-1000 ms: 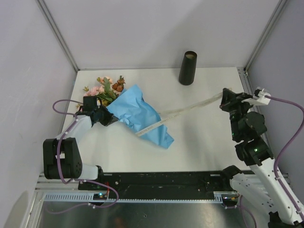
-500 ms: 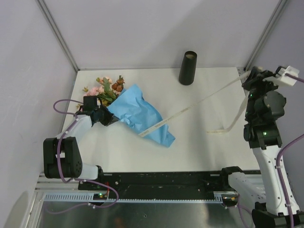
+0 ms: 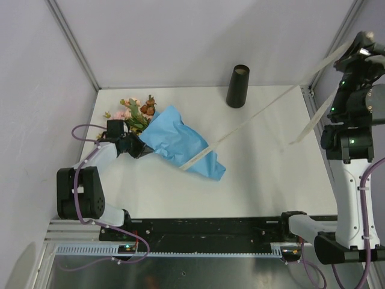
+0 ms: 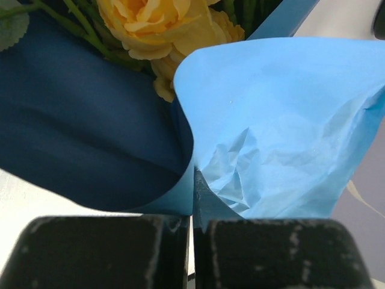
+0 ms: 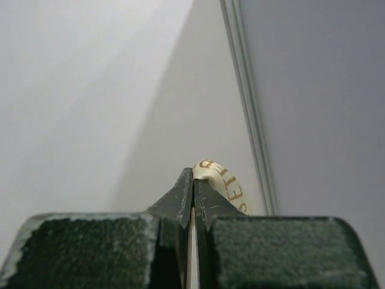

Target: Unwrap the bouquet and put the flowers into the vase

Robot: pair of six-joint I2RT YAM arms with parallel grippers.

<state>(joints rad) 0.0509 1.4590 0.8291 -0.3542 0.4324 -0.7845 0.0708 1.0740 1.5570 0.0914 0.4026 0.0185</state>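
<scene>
Bouquet (image 3: pixel 171 138) location: on its side on the left half of the white worktop (image 3: pixel 258 180), with the flower end toward the far-left corner and the wrapped end toward the centre. The blue paper sheet (image 3: pixel 186 150) encloses the stems and is visibly creased. A cream ribbon (image 3: pixel 252 116) runs taut from the wrap, diagonally across and above the worktop, to the raised right arm at the far-right corner. A loose tail hangs down from that point. The vase (image 3: pixel 237 86) stands upright at the far edge of the worktop, right of centre, well apart from the bouquet. The flowers (image 3: pixel 133 110) protrude from the open end of the paper. The left wrist view shows a yellow rose (image 4: pixel 159 24) inside the wrap. The left claw (image 4: pixel 192 220) is pressed together, pinching an edge of the blue paper sheet beside the flower end. The right claw (image 5: pixel 194 180) is pressed together, pinching the cream ribbon, whose printed lettering is visible just beyond the fingertips.
</scene>
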